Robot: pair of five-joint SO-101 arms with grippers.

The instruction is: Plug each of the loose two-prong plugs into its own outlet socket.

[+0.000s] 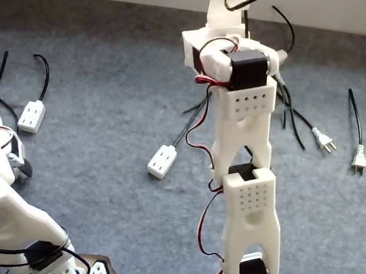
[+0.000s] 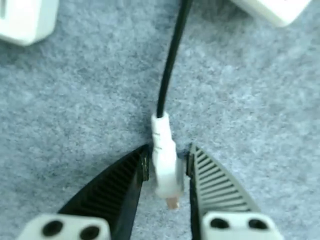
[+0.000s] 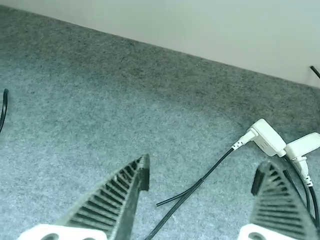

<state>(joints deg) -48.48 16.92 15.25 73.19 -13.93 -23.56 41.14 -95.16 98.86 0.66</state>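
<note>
My left gripper is closing on a white two-prong plug. Its black cord runs away over the grey carpet, and a brass prong shows near the palm. A white outlet socket lies just beyond; in the high view that socket sits at the left. A second socket lies mid-carpet. Two loose plugs lie at the right. My right gripper stands open above the carpet near the far wall, with two white plugs beside one finger.
The right arm stretches from the front edge up the middle of the carpet. Black cords tangle around its far end. A pale wall borders the carpet at the back. Another white piece lies past the plug between my left jaws.
</note>
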